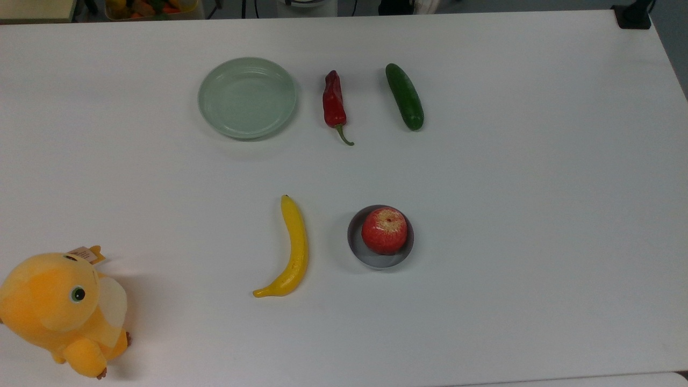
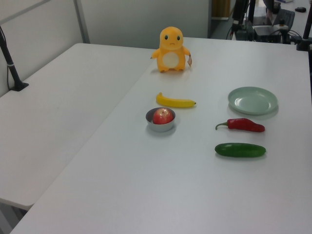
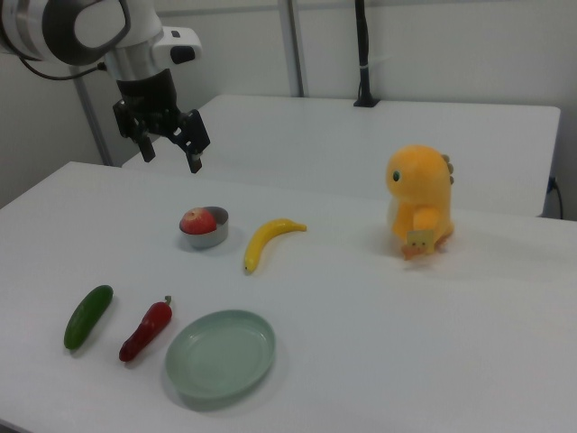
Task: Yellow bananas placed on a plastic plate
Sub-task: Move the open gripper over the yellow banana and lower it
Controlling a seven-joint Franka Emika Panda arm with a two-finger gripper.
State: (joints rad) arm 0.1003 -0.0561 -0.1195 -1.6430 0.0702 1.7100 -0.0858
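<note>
Overhead, the gripper (image 3: pixel 170 152) hangs with fingers spread wide and empty, well above the white table (image 1: pixel 537 215). Below, the yellow banana (image 1: pixel 293 252) lies beside a grey dish (image 1: pixel 376 259) holding an apple (image 1: pixel 384 230), well apart from the empty mint-green plate (image 1: pixel 246 97).

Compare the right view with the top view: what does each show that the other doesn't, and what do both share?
Right view alone: the robot arm, its gripper open, hanging in the air above the table behind the apple's dish. Top view alone: a box of colourful items past the table's far edge. Both: banana, empty green plate, red pepper, cucumber, apple in its grey dish, orange plush toy.
</note>
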